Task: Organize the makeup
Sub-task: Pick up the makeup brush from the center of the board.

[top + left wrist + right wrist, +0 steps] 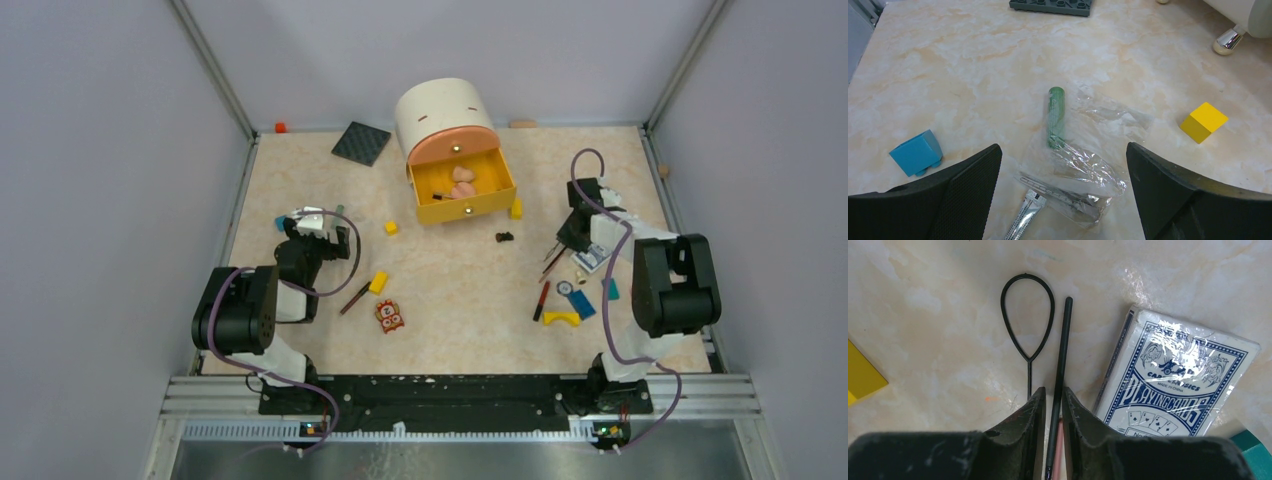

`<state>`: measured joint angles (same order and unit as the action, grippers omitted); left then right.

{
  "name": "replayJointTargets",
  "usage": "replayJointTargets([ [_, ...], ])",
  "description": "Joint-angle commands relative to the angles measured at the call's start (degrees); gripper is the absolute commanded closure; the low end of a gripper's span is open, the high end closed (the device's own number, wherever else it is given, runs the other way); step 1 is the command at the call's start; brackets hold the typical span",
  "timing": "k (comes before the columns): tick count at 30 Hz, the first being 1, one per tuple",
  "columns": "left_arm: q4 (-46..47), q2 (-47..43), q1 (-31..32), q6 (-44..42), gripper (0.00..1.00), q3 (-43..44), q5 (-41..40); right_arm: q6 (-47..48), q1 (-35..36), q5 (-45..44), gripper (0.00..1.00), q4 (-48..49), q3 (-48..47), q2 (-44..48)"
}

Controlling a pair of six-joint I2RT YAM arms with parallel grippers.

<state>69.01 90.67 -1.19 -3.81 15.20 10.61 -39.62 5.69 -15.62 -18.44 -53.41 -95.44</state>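
A thin black makeup stick lies on the marble table, running back between the fingers of my right gripper. The jaws are nearly closed around it, with a sliver of gap on the left side, and I cannot tell whether they clamp it. A pinkish stick shows just under it. My left gripper hangs wide open over a short green tube, a crumpled clear wrapper and a silver sachet. A red stick and a dark brown stick lie mid-table.
A pack of playing cards and a black wire loop tool flank the right gripper. A blue block and a yellow cube lie near the left gripper. The open yellow drawer, dark grey plate and owl tile are further off.
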Motion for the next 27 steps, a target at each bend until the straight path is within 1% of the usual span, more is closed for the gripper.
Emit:
replayJointTargets([
  [1, 3.36, 0.56, 0.14, -0.34, 0.01, -0.69, -0.33, 0.06, -0.66, -1.03, 0.81, -0.21, -1.60, -1.92],
  [4, 3.41, 0.56, 0.14, -0.34, 0.01, -0.72, -0.33, 0.05, -0.64, -0.99, 0.81, -0.28, -1.61, -2.18],
  [6, 3.40, 0.56, 0.14, -0.36, 0.01, -0.66, -0.34, 0.11, -0.65, -0.91, 0.84, -0.20, -1.53, -2.39],
  [8, 3.41, 0.55, 0.14, -0.34, 0.01, -0.68, -0.28, 0.13, -0.66, -0.85, 0.87, -0.08, -1.61, -2.48],
  [10, 3.41, 0.56, 0.14, -0.39, 0.01, -0.70, -0.30, 0.35, -0.61, -0.72, 0.96, 0.10, -1.74, -2.27],
  [11, 3.41, 0.55, 0.14, -0.40, 0.01, -0.70, -0.38, 0.47, -0.62, -0.73, 0.98, 0.13, -1.89, -2.18],
  [13, 3.36, 0.56, 0.14, -0.32, 0.01, -0.73, -0.35, 0.56, -0.68, -0.73, 1.00, -0.42, -2.50, -1.76],
  [19, 3.36, 0.55, 0.16, -0.40, 0.01, -0.70, -0.32, 0.87, -0.61, -1.01, 1.00, -1.64, -3.59, 2.34],
  [27, 3.41, 0.56, 0.14, -0.40, 0.01, -0.66, -0.35, 0.85, -0.67, -2.03, 1.00, -2.38, -3.81, 11.46],
])
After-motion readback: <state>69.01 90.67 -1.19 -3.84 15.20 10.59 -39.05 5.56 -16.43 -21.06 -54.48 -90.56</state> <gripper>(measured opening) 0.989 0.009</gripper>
